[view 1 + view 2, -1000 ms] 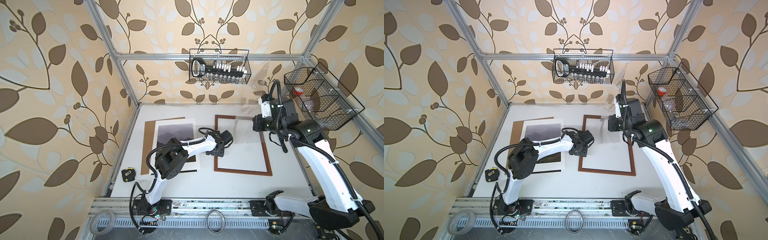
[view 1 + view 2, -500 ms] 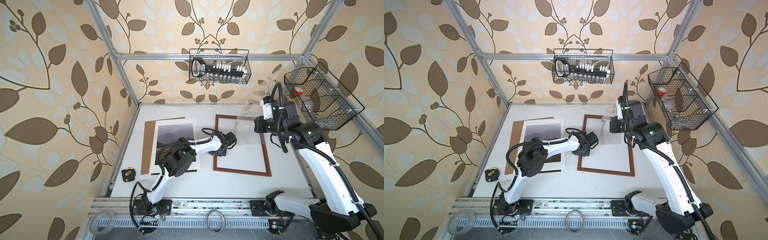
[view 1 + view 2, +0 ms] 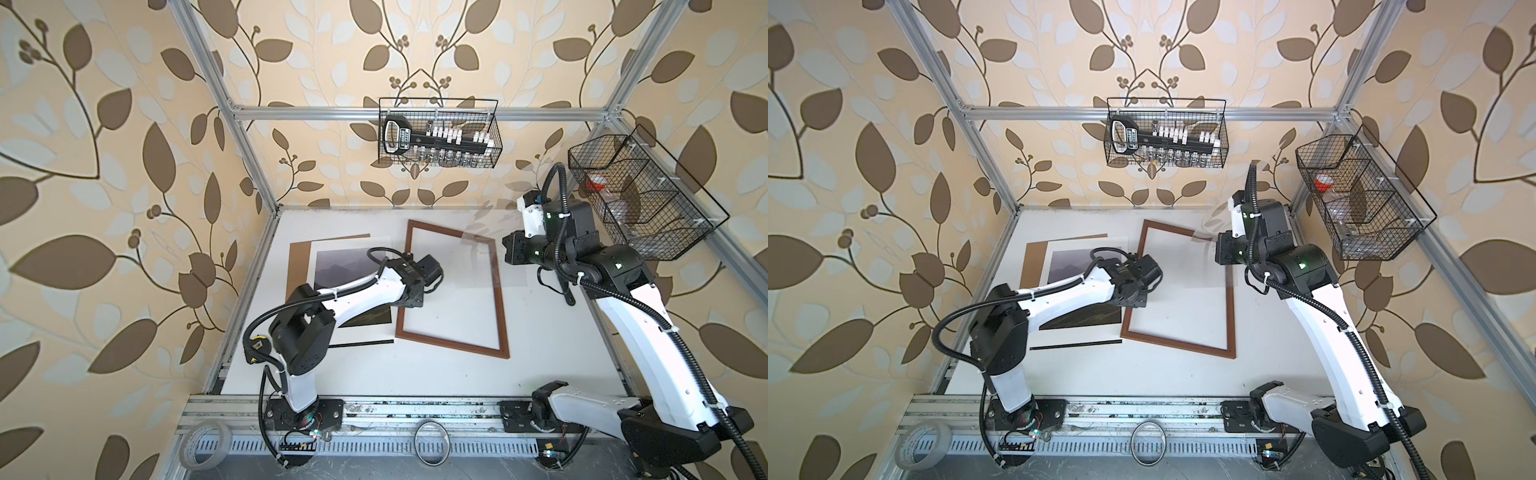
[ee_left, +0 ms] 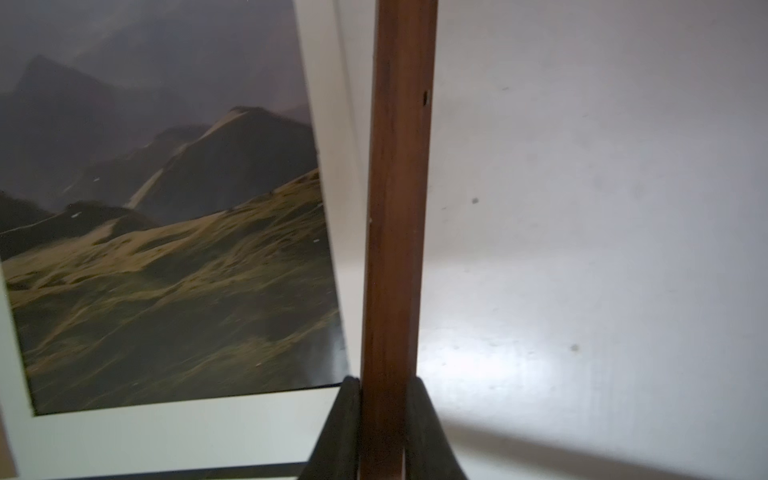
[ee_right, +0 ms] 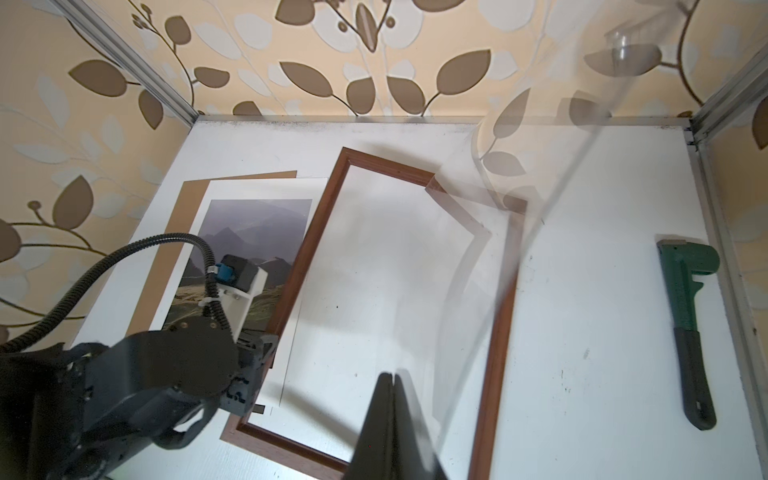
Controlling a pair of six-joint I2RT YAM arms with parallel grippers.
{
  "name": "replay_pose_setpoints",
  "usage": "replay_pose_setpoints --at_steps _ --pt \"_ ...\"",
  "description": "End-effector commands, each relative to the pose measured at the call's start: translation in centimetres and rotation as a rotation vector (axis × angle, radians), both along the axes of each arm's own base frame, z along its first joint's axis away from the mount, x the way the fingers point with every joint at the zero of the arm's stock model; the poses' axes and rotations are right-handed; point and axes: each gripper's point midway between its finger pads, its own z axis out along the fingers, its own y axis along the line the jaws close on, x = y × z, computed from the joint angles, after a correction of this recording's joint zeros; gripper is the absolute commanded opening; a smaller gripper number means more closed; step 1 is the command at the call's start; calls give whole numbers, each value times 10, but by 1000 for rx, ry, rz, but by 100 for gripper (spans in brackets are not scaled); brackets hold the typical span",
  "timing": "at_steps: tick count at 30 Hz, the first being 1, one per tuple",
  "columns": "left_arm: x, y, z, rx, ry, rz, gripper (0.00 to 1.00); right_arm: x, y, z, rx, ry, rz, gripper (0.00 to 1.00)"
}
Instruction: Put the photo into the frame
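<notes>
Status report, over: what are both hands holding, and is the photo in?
Left hand clamped on the frame, side rail. Right hand shut on clear sheet, held above the frame. Photo beside the frame, not yet in.

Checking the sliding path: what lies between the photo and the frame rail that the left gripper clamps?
Only a strip of white mat, nothing else; the left wrist view shows it best.

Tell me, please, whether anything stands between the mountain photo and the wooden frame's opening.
Yes: the clear sheet pinched by the right end effector hangs over the far right corner of the reddish-brown wooden frame, and the left arm lies across the misty grey mountain landscape print.
</notes>
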Motion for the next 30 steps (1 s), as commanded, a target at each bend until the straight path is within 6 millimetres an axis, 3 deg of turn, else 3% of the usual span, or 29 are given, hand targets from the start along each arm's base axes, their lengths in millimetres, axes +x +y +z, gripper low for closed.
replay_pose_setpoints --at_steps 1,5,9,14,18,21,26,28,30 --pt "-5 43 -2 50 -17 44 3 -2 16 27 60 -82 47 0" --pt "-7 71 -16 60 -13 95 3 -2 42 31 79 -94 114 0" --pt "-12 76 -37 34 9 108 4 -4 74 31 124 -83 200 0" --pt "-12 77 -51 38 45 101 21 -4 107 39 125 -90 267 0" --pt "-9 84 -20 23 -11 111 42 -3 135 59 144 -123 333 0" --pt "-9 102 9 -1 -60 156 56 -1 162 73 180 -134 395 0" --pt "-13 161 47 -75 -105 365 68 -4 201 93 357 -135 502 0" --pt "-13 186 60 -115 -134 456 73 -9 205 93 427 -125 516 0" --pt "-10 205 72 -147 -179 516 78 -10 199 75 514 -78 492 0"
